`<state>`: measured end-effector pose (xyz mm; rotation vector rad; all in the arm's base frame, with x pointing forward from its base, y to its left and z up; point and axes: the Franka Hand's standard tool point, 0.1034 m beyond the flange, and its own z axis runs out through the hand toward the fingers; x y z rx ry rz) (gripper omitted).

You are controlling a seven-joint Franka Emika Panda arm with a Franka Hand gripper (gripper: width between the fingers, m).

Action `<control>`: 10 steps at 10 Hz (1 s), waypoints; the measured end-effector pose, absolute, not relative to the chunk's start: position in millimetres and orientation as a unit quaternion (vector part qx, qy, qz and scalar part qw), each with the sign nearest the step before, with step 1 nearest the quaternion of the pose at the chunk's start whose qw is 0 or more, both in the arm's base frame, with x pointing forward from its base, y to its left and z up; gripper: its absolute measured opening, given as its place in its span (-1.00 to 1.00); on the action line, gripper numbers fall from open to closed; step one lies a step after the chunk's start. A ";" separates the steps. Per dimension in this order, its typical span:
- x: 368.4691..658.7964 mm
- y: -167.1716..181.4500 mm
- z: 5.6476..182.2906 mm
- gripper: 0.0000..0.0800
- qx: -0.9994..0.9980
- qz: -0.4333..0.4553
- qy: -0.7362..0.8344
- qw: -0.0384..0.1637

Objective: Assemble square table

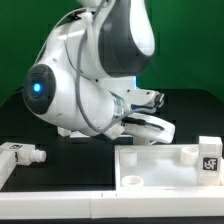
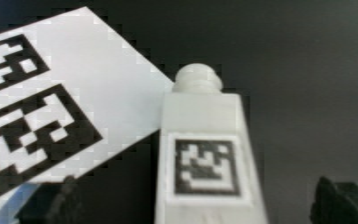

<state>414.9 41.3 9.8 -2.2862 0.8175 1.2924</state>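
White plastic square panel with raised rim (image 1: pixel 170 170) low at the exterior view's right on black table (image 1: pixel 80 150); free black surface at its left, up to stubby white leg (image 1: pixel 20 154) lying near the left edge. Under the wrist, second white tagged leg (image 2: pixel 202 150) just beside the marker board (image 2: pixel 51 110), between dark fingertips (image 2: pixel 345 195) of two-finger gripper (image 2: pixel 194 205): spread wide, gripping nothing, clear on both sides.

Exterior view: low and near, facing the arm (image 1: pixel 90 70) across the table (image 1: pixel 190 110). Wrist view: close above one leg (image 2: pixel 202 150). Overlap undetermined.
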 end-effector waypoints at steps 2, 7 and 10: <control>410.9 47.8 8.0 0.62 -0.817 0.463 0.286 0.190; 413.5 47.6 8.5 -0.30 -0.821 0.455 0.287 0.189; 465.3 38.6 60.6 -0.30 -0.845 0.411 0.272 0.207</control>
